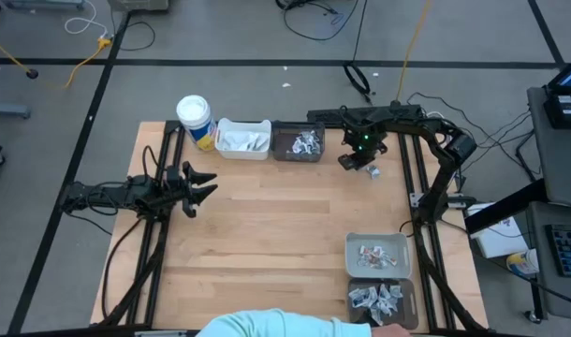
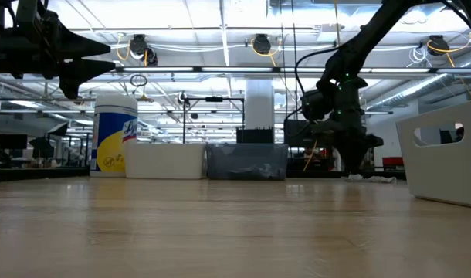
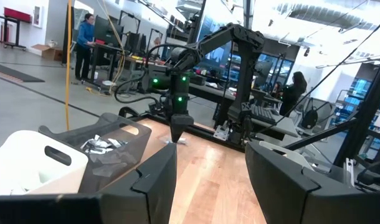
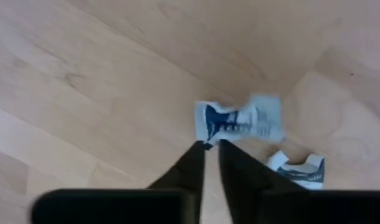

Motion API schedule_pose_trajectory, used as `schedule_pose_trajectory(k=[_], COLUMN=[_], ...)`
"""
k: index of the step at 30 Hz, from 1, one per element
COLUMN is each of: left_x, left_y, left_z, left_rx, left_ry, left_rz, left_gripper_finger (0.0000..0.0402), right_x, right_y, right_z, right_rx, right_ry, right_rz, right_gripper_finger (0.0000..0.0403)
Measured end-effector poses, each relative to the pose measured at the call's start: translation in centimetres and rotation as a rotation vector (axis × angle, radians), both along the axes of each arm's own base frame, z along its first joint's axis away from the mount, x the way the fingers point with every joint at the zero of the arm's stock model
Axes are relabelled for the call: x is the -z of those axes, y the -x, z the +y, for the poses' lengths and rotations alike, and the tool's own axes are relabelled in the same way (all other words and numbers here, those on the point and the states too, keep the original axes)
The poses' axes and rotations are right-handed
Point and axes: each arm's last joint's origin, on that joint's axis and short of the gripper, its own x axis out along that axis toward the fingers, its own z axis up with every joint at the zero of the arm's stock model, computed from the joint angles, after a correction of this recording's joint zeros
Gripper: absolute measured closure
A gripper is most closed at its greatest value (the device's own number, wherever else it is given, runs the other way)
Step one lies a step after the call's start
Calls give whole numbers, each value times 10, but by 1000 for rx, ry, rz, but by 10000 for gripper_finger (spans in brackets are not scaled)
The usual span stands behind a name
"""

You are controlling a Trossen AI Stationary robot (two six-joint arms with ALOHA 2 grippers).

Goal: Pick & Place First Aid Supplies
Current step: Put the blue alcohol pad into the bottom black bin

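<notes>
Two first aid packets lie on the wood near the table's far edge. One is a crumpled white packet with blue print point(image 4: 237, 121) point(image 1: 371, 170); a second packet point(image 4: 299, 169) lies beside it. My right gripper point(image 4: 212, 145) point(image 1: 353, 161) point(image 2: 356, 164) points down at the first packet, its fingers nearly together at the packet's edge. My left gripper point(image 3: 210, 180) point(image 1: 199, 187) hovers open over the table's left side, touching nothing. More packets fill the far bins and the near-right bins. My right gripper comes from above, pointing down, and its two fingertips point(image 4: 199, 149) close on the near edge of the blue-printed packet point(image 4: 207, 144), at a corner. Only the tips meet it. The packet still lies flat on the table beyond the fingers.
At the far edge stand a white canister with a blue and yellow label point(image 1: 195, 120), a white bin point(image 1: 242, 139) and a dark bin point(image 1: 298, 142). A grey bin point(image 1: 379, 253) and a dark bin point(image 1: 383, 300) sit near right. A person's light sleeve point(image 1: 267, 326) shows at the near edge.
</notes>
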Motion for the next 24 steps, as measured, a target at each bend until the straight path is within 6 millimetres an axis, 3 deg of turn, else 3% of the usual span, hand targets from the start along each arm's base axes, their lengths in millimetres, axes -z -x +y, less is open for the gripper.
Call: schedule_pose_trajectory(k=[3, 13, 19, 24], left_x=[0, 0, 0, 0], left_y=[0, 0, 0, 0], left_z=[0, 0, 0, 0], left_rx=[0, 0, -1, 0], left_ry=[0, 0, 0, 0], left_rz=[0, 0, 0, 0], left_gripper_finger=[206, 206, 206, 206], right_x=[0, -2, -25, -55], right_y=[0, -1, 0, 5], right_z=[1, 2, 12, 35], right_rx=[1, 14, 27, 25], right_ry=[-19, -34, 15, 54], right_rz=[-13, -34, -74, -56], right_gripper_finger=[396, 402, 402, 402])
